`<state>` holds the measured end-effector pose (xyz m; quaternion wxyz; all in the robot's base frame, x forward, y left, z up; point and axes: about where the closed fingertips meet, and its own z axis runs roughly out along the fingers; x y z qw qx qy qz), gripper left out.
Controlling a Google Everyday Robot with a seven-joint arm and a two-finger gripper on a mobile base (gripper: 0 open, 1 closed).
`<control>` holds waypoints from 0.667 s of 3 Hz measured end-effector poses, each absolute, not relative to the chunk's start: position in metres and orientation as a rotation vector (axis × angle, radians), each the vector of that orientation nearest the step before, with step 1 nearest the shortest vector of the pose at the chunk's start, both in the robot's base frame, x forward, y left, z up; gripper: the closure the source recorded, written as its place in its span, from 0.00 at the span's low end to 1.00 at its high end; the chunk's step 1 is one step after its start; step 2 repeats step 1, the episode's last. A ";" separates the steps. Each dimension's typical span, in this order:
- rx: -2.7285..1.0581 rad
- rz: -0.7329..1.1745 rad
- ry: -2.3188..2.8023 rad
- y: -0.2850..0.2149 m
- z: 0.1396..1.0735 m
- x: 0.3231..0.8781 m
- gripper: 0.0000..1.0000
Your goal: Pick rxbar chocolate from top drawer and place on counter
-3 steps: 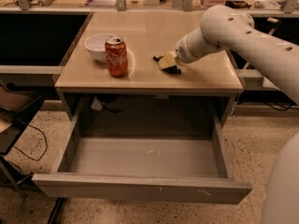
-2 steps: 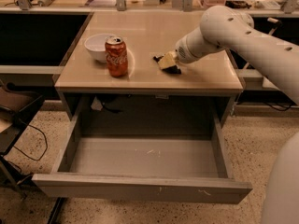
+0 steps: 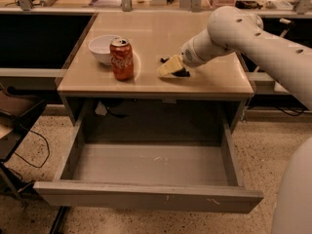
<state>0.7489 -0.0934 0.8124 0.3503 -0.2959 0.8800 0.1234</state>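
Observation:
The top drawer [image 3: 146,167] is pulled out wide below the counter, and its flat grey bottom shows nothing in it. My gripper [image 3: 170,67] is down at the counter [image 3: 161,33], right of the middle, at the end of the white arm [image 3: 243,33]. A small dark piece [image 3: 183,73] shows at the gripper's lower edge on the counter top; it may be the rxbar chocolate, but most of it is hidden by the gripper.
A red soda can [image 3: 121,58] stands on the counter left of the gripper, with a white bowl [image 3: 104,49] behind it. Black desks flank the counter. A chair and cables [image 3: 19,130] are on the floor at the left.

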 end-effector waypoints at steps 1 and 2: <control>-0.766 0.320 2.279 -0.091 0.813 0.748 0.00; -0.766 0.320 2.279 -0.091 0.813 0.748 0.00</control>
